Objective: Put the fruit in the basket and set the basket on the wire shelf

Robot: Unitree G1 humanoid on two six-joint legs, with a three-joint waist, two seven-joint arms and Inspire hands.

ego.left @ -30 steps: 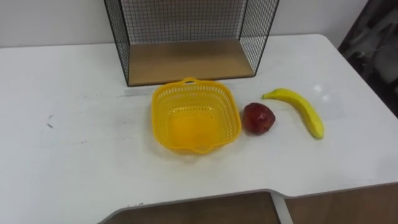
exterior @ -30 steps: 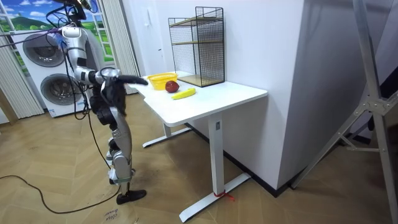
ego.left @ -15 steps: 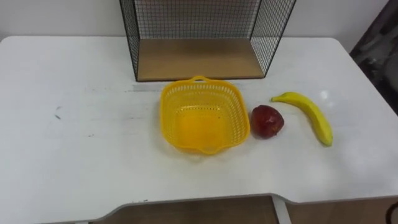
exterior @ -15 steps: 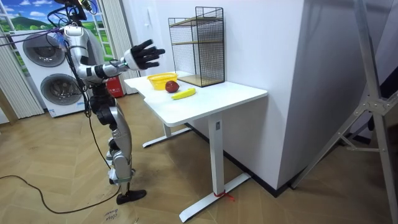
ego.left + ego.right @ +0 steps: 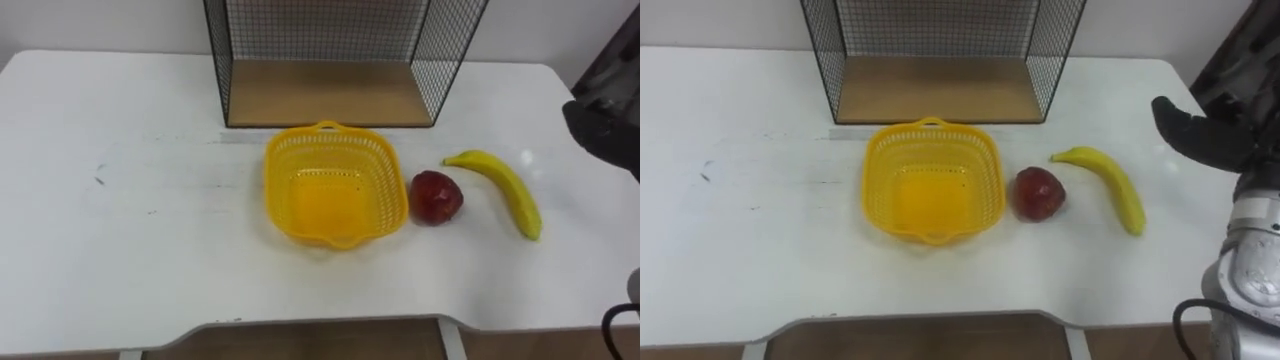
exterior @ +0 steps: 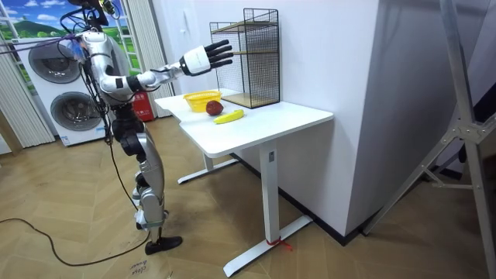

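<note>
The fruit is not yet in the yellow basket (image 5: 282, 190). The basket stands empty on the white table (image 5: 130, 230), with its open side up, and both pieces of fruit lie on the table beside it.

The right hand (image 5: 1205, 138) comes in from the right edge of the eye views and is held up above the table, not touching anything. In the room view its fingers are straight and spread, so it is released and holds nothing.

The banana (image 5: 505, 190) is the nearest thing to this hand, lying below it and a little to its left. Further to the left of the hand is the red apple (image 5: 435, 197), which lies near the banana but apart from it. The apple lies just beside the right wall of the basket; I cannot tell whether they touch. The basket is the farthest of the three from the hand.

The wire shelf (image 5: 330, 92) stands behind the basket, farther from the robot than the hand is, and its wooden floor is bare. Its open front faces the basket, so I think the basket could later be moved straight back onto it.

The robot stands at the long front side of the table, with the arm stretched forward over it. In my judgement the task is at its very beginning. The spread fingers suggest that the hand is prepared for a first grasp. The fruit lies on the side of this hand, so the banana or the apple is the likely first thing to take. The banana is long and smooth, so it could turn or slip if it is taken near one end.
</note>
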